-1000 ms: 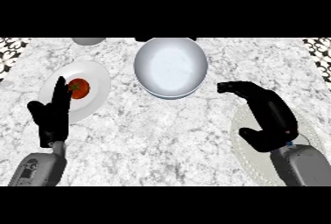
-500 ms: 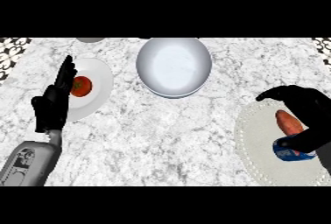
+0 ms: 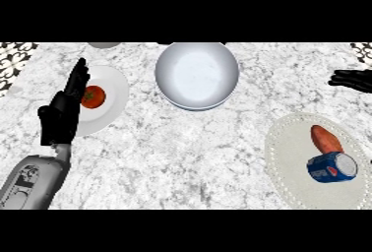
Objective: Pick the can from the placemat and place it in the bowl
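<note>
Can [image 3: 332, 168]: lay on its side on placemat [image 3: 291, 162], ungrasped; bowl [image 3: 197, 74] held nothing; right hand [image 3: 352, 79] apart, fingers relaxed; left hand [image 3: 65, 110] resting, fingers straight; entire transfer outstanding.

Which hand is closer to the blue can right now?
Right. The right hand hovers beyond the can near the right edge; the left hand stands across the counter by the plate.
</note>
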Controlling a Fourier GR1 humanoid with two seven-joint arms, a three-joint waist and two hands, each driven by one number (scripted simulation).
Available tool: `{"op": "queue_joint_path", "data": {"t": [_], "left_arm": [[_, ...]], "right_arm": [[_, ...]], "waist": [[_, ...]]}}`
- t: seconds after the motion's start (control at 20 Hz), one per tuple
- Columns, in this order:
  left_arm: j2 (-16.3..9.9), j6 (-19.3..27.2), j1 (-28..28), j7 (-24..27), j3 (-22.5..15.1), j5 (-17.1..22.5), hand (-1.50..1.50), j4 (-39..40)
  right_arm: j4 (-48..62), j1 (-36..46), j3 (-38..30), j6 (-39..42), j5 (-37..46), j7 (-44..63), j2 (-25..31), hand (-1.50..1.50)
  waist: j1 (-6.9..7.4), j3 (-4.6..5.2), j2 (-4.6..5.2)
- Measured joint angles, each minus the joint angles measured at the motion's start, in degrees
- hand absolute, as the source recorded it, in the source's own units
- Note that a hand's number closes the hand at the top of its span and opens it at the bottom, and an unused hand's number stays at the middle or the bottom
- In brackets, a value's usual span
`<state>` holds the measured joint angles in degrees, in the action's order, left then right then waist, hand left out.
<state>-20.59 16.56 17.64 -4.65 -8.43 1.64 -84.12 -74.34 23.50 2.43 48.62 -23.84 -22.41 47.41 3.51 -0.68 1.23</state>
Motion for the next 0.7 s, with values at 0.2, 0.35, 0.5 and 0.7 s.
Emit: {"op": "queue_joint_path", "data": {"t": [0.2, 0.35, 0.5, 0.7], "left_arm": [[-0.2, -0.2, -0.7, -0.5, -0.4, -0.2, 0.00, -0.8], [-0.1, -0.2, -0.8, -0.8, -0.7, -0.5, 0.00, -1.4], [-0.6, -0.7, -0.9, -1.0, -0.2, -0.2, 0.00, -1.4], [-0.1, -0.1, -0.8, -1.7, -0.5, -0.7, 0.00, -1.7]], "right_arm": [[-3.9, 1.7, 1.7, -0.5, 6.6, -1.0, 3.8, -1.50], [-7.1, 2.7, 4.3, -1.4, 11.7, -2.4, 5.8, -1.50], [-10.4, 2.6, 7.5, -3.0, 16.1, -5.0, 7.4, -1.50], [-13.3, 2.3, 12.4, -6.0, 21.6, -9.1, 9.7, -1.50]], "waist": [[0.31, 0.06, -0.19], [0.51, 0.09, -0.22], [0.23, 0.15, -0.23], [-0.02, 0.20, -0.20]]}}
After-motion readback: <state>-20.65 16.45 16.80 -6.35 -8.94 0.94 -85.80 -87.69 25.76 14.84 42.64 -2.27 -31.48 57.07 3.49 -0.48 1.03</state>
